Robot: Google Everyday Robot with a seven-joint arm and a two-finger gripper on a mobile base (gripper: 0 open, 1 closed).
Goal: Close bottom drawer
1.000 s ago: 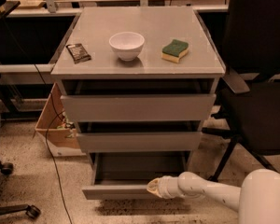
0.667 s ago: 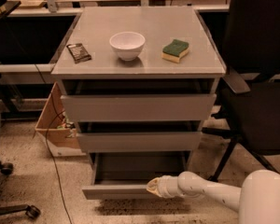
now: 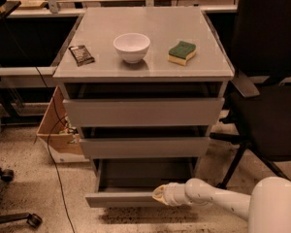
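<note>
The bottom drawer (image 3: 121, 198) is the lowest of three grey drawers in the cabinet and stands pulled out, its shallow grey tray (image 3: 145, 173) showing behind the flat front. My gripper (image 3: 158, 194) comes in from the lower right on a white arm and is pressed against the right part of the drawer's front. The two drawers above, the top drawer (image 3: 143, 111) and the middle drawer (image 3: 144, 147), sit nearly pushed in.
On the cabinet top (image 3: 102, 64) lie a white bowl (image 3: 131, 47), a green and yellow sponge (image 3: 182, 52) and a dark packet (image 3: 81, 55). A black office chair (image 3: 269, 96) stands at the right. A cardboard box (image 3: 58, 127) and cables are at the left.
</note>
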